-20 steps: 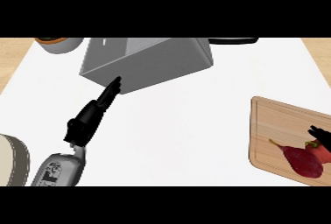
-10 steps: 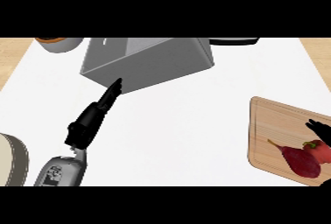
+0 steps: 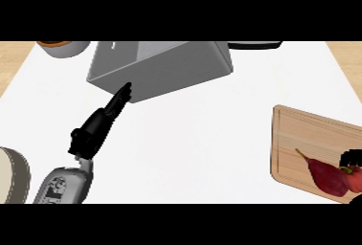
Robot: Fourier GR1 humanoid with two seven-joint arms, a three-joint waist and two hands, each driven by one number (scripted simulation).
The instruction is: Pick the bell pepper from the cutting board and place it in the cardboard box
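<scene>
— Wooden cutting board: is the bell pepper seen on it?
— Yes, at the right edge, cut off, beside a dark red vegetable.
— Any writing?
— None can be read.
— And the hands?
— Left hand is straight-fingered, touching the cardboard box. Right hand is barely seen; its fingers cannot be judged.

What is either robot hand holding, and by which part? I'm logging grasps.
The left robot hand holds nothing, fingers straight. The right robot hand shows at the bell pepper, mostly cut off; a hold cannot be told.
</scene>
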